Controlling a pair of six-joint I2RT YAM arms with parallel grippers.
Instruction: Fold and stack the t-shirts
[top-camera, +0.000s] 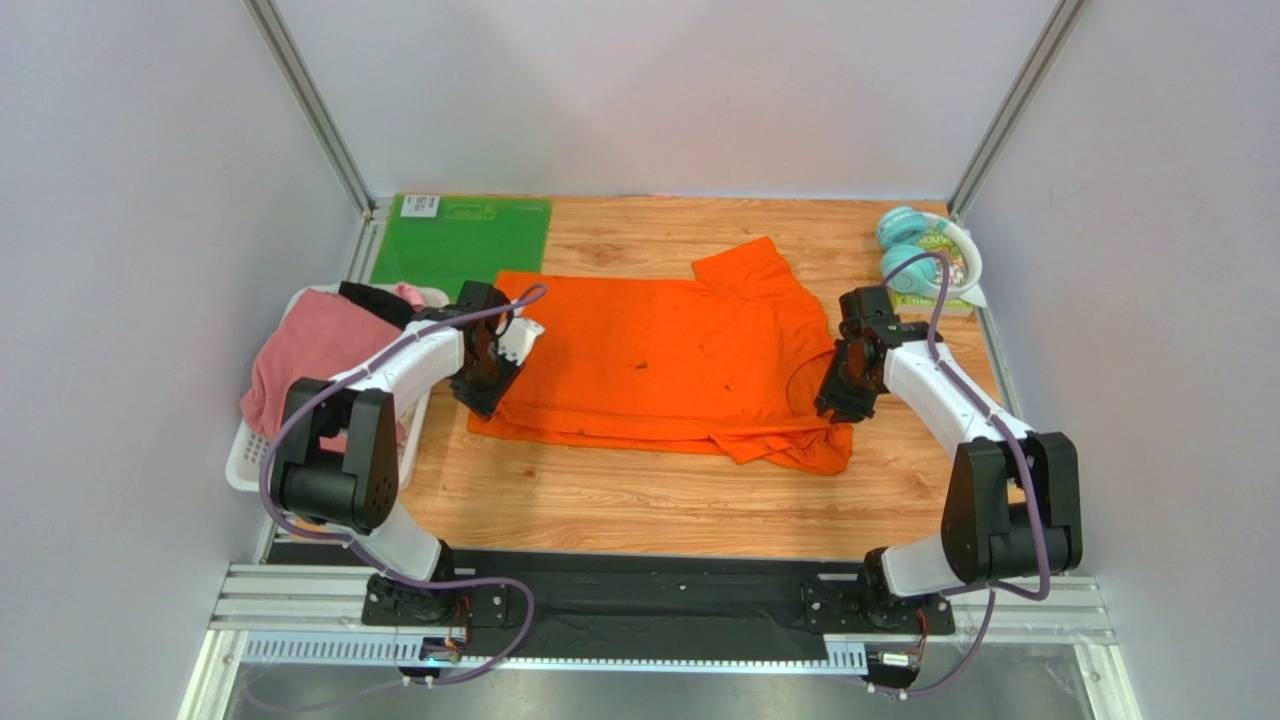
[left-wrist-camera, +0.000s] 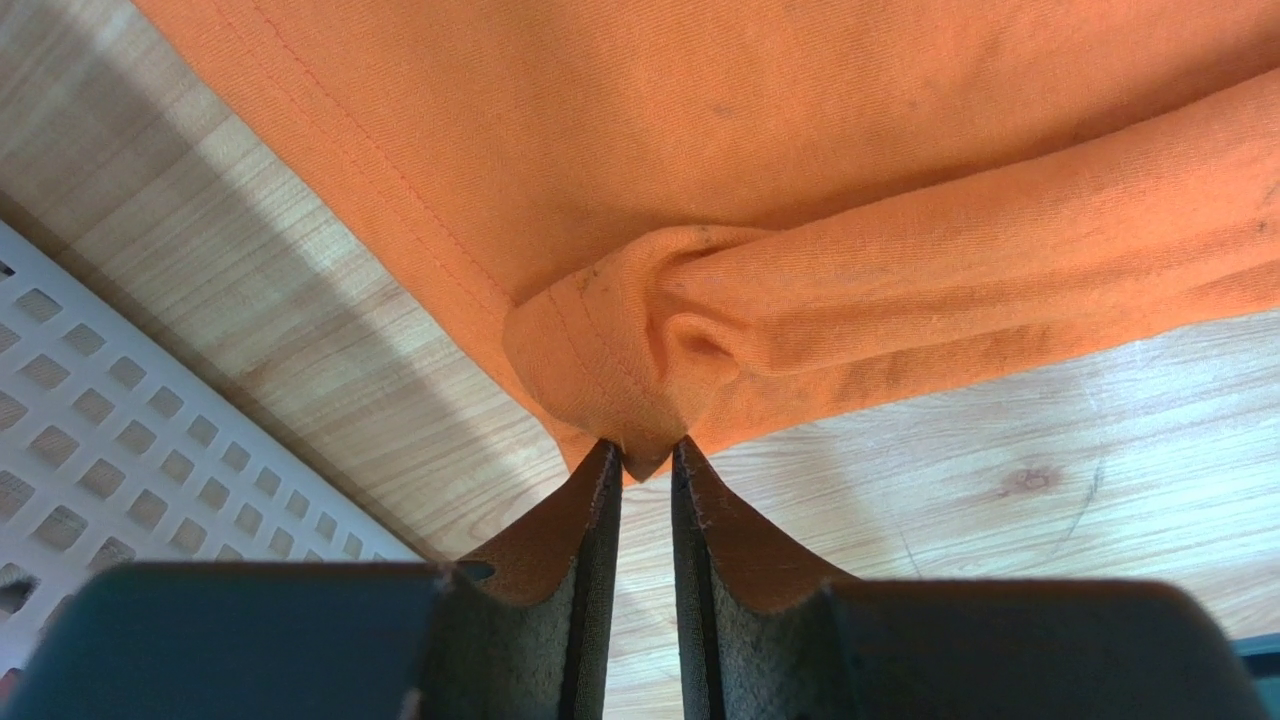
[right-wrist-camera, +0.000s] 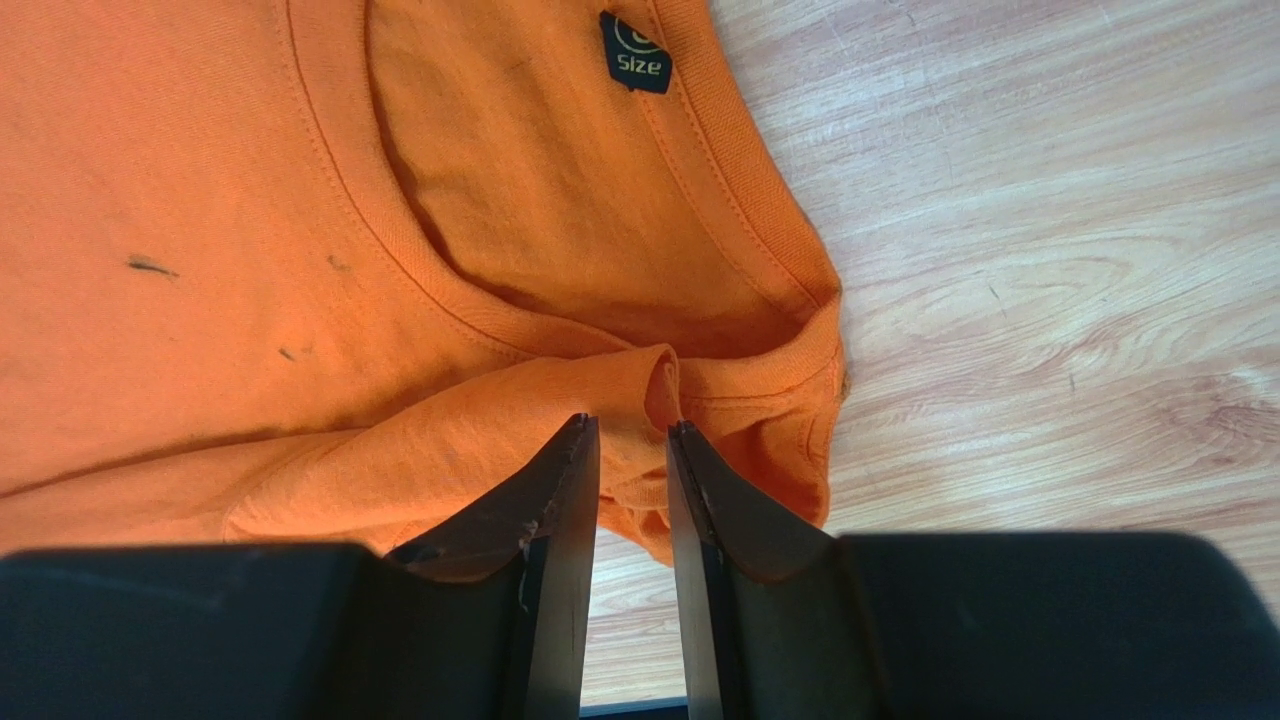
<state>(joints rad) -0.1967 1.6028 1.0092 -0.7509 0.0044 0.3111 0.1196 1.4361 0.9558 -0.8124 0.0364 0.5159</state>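
The orange t-shirt (top-camera: 661, 360) lies spread on the wooden table (top-camera: 631, 503). Its near long edge is doubled over in a rumpled band, and one sleeve pokes out at the far side. The left gripper (left-wrist-camera: 646, 450) is closing on a bunched corner at the hem end. The right gripper (right-wrist-camera: 631, 428) is part open around a fold just beside the collar. I'd call this an early fold, with no neat packet yet. The pink t-shirt (top-camera: 308, 353) and the black t-shirt (top-camera: 376, 300) sit heaped and unfolded in the white basket (top-camera: 241, 450) on the left. There's no stack, so most of the job is left.
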